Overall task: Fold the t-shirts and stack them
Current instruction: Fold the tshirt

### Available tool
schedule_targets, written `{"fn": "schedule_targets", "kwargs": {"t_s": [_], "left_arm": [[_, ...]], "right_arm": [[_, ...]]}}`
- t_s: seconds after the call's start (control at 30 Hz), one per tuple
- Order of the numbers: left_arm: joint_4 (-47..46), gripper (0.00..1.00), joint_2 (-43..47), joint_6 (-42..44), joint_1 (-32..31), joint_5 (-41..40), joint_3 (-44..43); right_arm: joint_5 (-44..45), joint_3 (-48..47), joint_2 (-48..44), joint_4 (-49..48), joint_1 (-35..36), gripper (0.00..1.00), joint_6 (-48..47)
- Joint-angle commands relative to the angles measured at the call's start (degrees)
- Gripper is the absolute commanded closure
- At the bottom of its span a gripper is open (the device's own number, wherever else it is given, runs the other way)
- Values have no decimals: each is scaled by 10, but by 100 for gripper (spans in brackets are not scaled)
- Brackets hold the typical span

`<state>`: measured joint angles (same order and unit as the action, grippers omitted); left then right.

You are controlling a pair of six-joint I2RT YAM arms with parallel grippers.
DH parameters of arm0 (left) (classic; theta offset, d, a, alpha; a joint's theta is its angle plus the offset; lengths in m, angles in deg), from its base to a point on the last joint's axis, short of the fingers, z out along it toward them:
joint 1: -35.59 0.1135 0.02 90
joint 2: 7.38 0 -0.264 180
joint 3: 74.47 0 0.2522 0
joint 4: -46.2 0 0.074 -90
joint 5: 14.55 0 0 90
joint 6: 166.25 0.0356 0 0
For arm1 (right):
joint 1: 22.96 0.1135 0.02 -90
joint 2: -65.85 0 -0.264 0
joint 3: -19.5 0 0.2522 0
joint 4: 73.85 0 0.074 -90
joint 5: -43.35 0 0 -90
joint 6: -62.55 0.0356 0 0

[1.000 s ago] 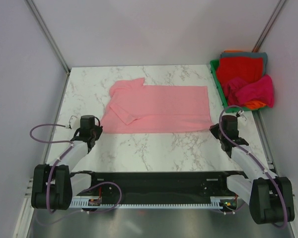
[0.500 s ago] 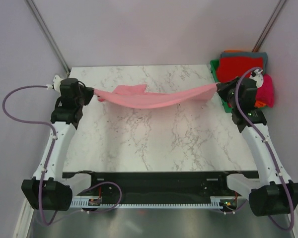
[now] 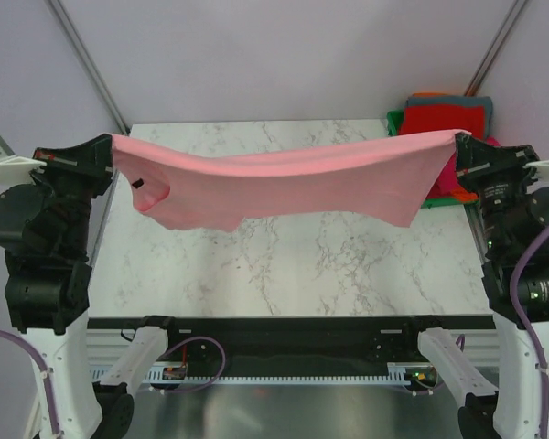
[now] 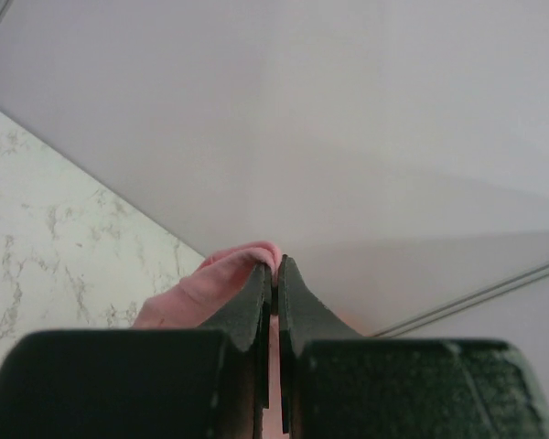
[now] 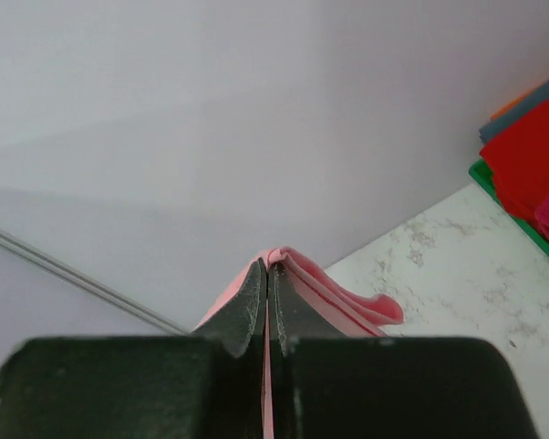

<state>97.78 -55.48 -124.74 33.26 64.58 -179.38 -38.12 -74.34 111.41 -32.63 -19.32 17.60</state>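
The salmon-pink t-shirt [image 3: 284, 178] hangs stretched in the air high above the marble table, sagging in the middle. My left gripper [image 3: 110, 144] is shut on its left end, and pink cloth shows pinched between the jaws in the left wrist view [image 4: 224, 274]. My right gripper [image 3: 457, 142] is shut on its right end, with a fold of the shirt [image 5: 334, 288] pinched at the jaw tips. A sleeve droops at the lower left of the shirt [image 3: 151, 194]. The other t-shirts, red [image 3: 444, 119], magenta, orange and teal-grey, lie piled at the back right.
A green plastic bin [image 3: 395, 121] holds the pile of shirts at the table's back right corner. The marble table [image 3: 284, 265] lies below the hanging shirt. Grey walls close in the back and sides.
Both arms have risen and spread wide, lifting the pink shirt from the table into the air. It now hangs taut between the grippers, much higher than half a second ago.
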Motion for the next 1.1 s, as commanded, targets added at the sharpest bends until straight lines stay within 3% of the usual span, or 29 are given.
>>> {"fn": "schedule_targets", "kwargs": {"t_s": [0.0,0.23,0.53,0.63,0.87,0.97,1.07], "left_arm": [[44,98,-30,32,2,-19,-43],[50,98,-100,18,2,-7,-46],[23,98,-247,10,10,4,-63],[15,98,-302,12,22,22,-133],[16,98,-459,20,65,83,-408],[5,98,-508,9,72,100,-451],[-26,98,-521,21,73,106,-411]], "right_arm": [[35,-32,-1,17,-2,100,-14],[24,-30,54,21,0,100,-1],[-19,-18,217,-32,-2,100,22],[-44,-79,278,-35,-13,100,27],[-141,-230,398,-42,-84,100,64],[-167,-268,442,-42,-88,100,57],[-192,-241,467,-54,-88,100,53]]}}
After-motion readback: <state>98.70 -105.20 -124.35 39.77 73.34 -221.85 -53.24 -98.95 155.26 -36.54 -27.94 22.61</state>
